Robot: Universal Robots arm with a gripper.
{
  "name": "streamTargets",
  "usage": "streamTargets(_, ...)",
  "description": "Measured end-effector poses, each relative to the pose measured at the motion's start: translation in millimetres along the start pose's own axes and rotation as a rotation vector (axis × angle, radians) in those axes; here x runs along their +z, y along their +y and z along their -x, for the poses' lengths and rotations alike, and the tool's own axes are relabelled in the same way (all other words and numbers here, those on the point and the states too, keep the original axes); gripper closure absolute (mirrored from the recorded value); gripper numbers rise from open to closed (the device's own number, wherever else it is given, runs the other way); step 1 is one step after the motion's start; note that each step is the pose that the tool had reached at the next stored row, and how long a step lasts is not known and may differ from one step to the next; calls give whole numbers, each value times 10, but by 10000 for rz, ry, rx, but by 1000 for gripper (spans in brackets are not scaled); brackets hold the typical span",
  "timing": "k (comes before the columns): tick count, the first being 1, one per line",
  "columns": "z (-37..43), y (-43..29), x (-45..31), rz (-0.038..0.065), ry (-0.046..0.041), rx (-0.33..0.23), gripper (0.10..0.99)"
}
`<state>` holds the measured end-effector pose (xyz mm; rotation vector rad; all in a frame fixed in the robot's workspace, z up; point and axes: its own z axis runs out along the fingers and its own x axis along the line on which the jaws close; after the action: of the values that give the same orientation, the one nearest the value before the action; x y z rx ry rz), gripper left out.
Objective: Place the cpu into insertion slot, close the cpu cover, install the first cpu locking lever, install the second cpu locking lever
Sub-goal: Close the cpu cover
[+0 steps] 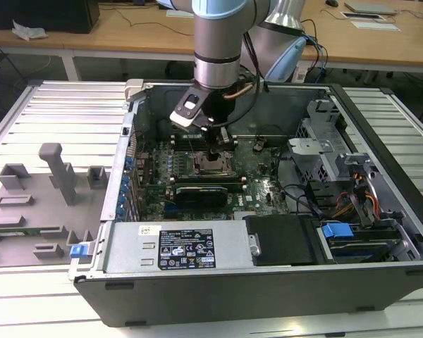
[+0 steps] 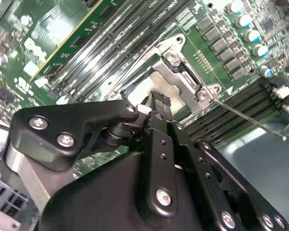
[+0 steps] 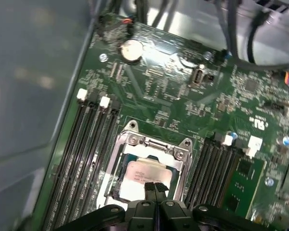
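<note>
The claw (image 3: 154,188), tips pressed together and holding nothing, points down with its tips just over one edge of the cpu (image 3: 143,174). The cpu sits in the insertion slot (image 1: 213,165) directly beneath the claw. The cpu cover (image 3: 154,143) appears to lie flat around it. Beside the claw a thin locking lever (image 2: 245,115) juts free, so the first lever step seems in hand. Latching it calls for a steady push down and under its catch.

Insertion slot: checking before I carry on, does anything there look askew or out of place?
A thin locking lever sticks out from the cpu cover over the memory slots, seemingly unlatched. The cpu lies square inside.
</note>
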<state>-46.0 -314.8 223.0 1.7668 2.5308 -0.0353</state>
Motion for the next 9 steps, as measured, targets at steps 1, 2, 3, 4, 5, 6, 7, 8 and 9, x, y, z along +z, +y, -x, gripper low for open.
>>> streamTargets(1,0,0,0,9,-2,-196,980)
streamTargets(2,0,0,0,22,-7,-469,980)
streamTargets(3,0,0,0,31,-9,-648,980)
streamTargets(4,0,0,0,40,-12,-833,980)
streamTargets(5,0,0,0,51,-17,-1056,980)
streamTargets(6,0,0,0,59,-21,-1241,980)
streamTargets(7,0,0,0,67,-25,-1433,980)
streamTargets(8,0,0,0,74,-30,-1601,980)
streamTargets(9,0,0,0,86,-37,-1863,980)
